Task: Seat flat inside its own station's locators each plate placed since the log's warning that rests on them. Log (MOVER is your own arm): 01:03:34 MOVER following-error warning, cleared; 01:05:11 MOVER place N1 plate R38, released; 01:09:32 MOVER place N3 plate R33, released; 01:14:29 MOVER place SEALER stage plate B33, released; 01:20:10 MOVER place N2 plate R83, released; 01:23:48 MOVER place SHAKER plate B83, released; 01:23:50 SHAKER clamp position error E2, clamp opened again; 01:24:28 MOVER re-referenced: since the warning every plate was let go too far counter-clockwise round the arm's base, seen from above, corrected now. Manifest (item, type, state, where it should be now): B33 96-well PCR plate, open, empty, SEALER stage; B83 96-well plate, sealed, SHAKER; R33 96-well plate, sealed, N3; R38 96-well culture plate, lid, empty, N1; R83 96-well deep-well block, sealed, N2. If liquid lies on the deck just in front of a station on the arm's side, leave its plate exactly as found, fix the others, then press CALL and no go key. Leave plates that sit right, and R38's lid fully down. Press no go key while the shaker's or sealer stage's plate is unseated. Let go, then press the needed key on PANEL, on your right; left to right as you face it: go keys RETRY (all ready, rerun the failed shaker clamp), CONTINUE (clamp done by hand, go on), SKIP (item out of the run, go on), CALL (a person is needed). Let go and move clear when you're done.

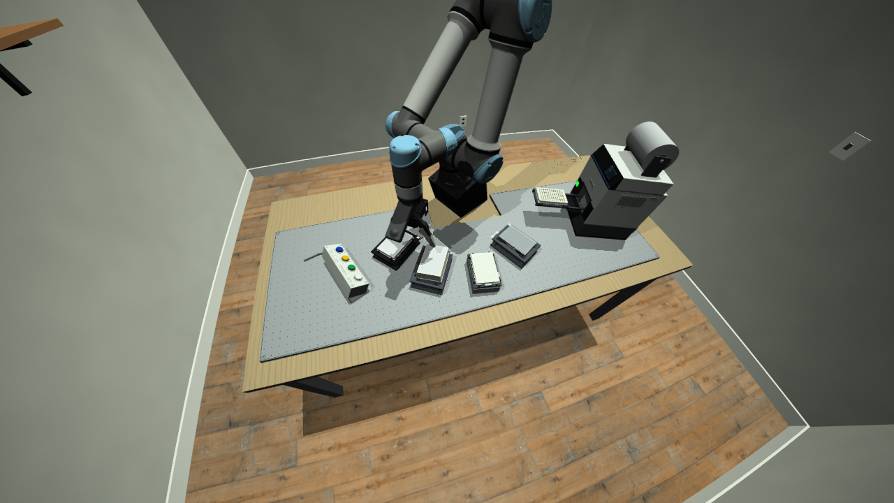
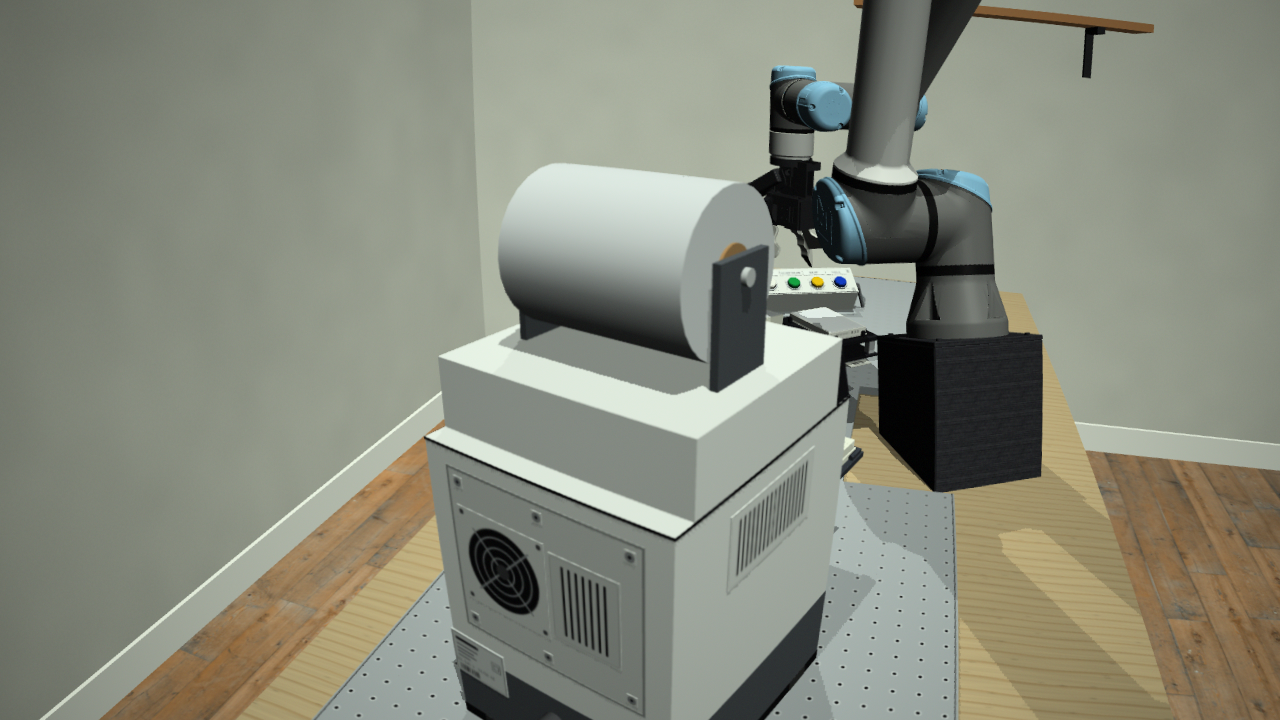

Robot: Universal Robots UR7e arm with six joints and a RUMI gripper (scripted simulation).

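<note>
Clearly unfinished: the tool (image 1: 409, 232) hangs spread wide and empty above the plate (image 1: 390, 249) nearest the panel (image 1: 345, 270) on the tabletop (image 1: 312, 325); no key looks pressed.

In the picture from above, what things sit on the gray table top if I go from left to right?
Button box → plate under the open tool → tall sealed block → dotted white plate → gray-topped plate → plate on the machine's stage → big white machine.
</note>
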